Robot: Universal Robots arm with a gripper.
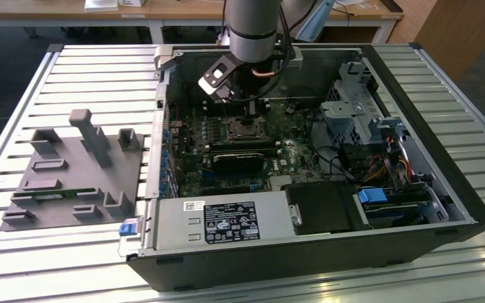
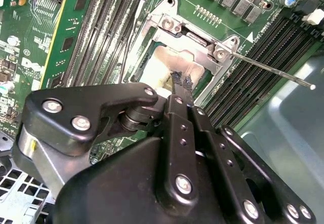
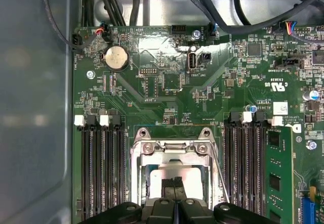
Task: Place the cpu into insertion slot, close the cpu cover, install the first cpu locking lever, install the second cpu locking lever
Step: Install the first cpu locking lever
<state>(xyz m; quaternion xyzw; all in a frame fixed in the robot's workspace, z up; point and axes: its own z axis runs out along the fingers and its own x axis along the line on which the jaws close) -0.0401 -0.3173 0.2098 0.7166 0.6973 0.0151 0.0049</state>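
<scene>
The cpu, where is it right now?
In both wrist views the cpu sits in the insertion slot mid-board, between the banks of long black slots, right at the tip of the gripper.

We note a slatted metal worktop (image 1: 99,69). On it sit an open computer case (image 1: 251,265), centre-right of frame, and a grey fixture tray (image 1: 65,180), left.

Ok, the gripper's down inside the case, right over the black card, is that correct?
Not the card. The gripper is down inside the case, right over the cpu, as the first wrist view shows.
</scene>
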